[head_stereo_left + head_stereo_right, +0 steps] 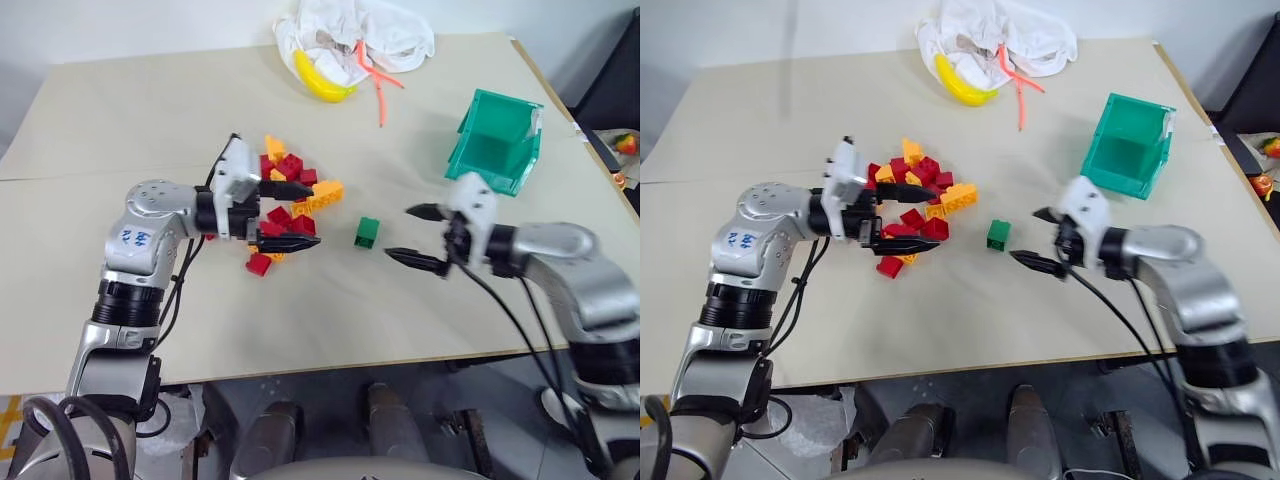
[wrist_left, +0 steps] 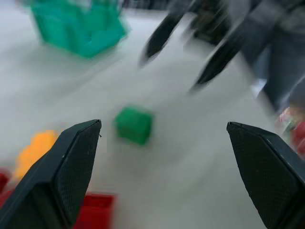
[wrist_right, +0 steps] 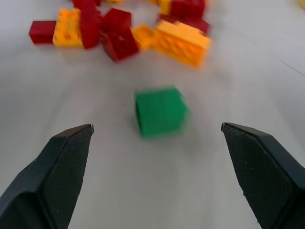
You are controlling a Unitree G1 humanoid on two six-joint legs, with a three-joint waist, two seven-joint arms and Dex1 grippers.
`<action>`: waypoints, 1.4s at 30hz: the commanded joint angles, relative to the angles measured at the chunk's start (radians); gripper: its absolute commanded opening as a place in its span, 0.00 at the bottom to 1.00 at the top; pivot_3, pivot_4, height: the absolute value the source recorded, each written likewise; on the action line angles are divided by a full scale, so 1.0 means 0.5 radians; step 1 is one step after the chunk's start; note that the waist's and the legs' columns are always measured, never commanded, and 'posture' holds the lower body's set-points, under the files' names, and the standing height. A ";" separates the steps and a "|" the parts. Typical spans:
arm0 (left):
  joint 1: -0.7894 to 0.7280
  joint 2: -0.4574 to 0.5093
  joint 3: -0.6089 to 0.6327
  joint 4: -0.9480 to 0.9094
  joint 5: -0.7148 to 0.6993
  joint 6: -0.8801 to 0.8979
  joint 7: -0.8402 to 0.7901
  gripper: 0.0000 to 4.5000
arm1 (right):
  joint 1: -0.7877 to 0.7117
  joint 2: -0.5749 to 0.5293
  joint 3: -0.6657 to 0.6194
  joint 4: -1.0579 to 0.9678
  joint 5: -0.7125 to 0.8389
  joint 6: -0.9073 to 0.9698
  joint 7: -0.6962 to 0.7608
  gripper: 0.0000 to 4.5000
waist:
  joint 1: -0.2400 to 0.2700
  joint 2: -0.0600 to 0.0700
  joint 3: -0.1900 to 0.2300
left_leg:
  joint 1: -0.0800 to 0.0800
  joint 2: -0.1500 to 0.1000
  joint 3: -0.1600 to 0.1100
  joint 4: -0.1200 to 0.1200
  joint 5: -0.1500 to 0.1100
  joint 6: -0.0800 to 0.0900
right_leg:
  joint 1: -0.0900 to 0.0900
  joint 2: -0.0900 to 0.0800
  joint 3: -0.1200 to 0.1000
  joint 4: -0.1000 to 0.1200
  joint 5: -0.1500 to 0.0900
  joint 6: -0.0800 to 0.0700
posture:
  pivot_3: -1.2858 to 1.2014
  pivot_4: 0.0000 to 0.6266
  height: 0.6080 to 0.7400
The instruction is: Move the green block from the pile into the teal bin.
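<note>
The green block (image 1: pixel 367 232) lies alone on the table, just right of the pile (image 1: pixel 290 195) of red, orange and yellow bricks. My left gripper (image 1: pixel 312 215) hovers open over the pile's right side, pointing toward the block with nothing between its fingers. My right gripper (image 1: pixel 398 232) stands open just right of the block, pointing at it, also empty. In the right wrist view the green block (image 3: pixel 160 110) sits a little ahead, between the fingers. In the left wrist view the green block (image 2: pixel 134 125) lies ahead. The teal bin (image 1: pixel 495 140) stands at the back right.
A yellow banana (image 1: pixel 320 82), a white crumpled bag (image 1: pixel 355 35) and a thin orange strip (image 1: pixel 380 95) lie at the table's far edge. The table's right edge runs close behind the bin.
</note>
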 commanded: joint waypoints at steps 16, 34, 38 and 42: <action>0.327 0.107 0.164 -0.213 -0.058 -0.296 0.106 1.00 | -0.434 0.233 0.247 0.663 -0.352 -0.321 0.134 0.47 | -0.065 0.000 0.000 | -0.010 0.001 -0.003 0.005 -0.001 0.003 | -0.004 0.001 -0.005 0.000 0.004 0.001 | 0.52 0.24 1.00; -0.082 -0.346 -0.094 0.009 0.200 -0.263 0.687 1.00 | -1.186 -0.051 -0.027 1.829 -0.857 -0.915 -0.621 0.47 | -0.077 0.000 0.000 | -0.012 0.001 0.007 0.003 0.000 0.004 | -0.006 0.002 0.001 -0.002 0.009 0.004 | 0.52 0.24 1.00; -0.155 -0.372 -0.076 0.127 0.222 -0.324 0.704 1.00 | -1.328 0.052 0.009 2.191 -0.937 -1.063 -0.664 0.64 | -0.083 0.000 0.000 | -0.012 0.001 0.007 0.002 0.000 0.004 | -0.007 0.003 0.003 -0.002 0.009 0.004 | 0.52 0.24 1.00; -0.182 -0.336 -0.046 0.178 0.216 -0.334 0.684 1.00 | -1.401 0.130 -0.006 2.385 -0.953 -1.208 -0.682 0.93 | -0.088 0.000 0.000 | -0.014 -0.001 0.007 0.003 0.000 0.005 | -0.007 0.001 0.003 -0.003 0.010 0.005 | 0.52 0.24 1.00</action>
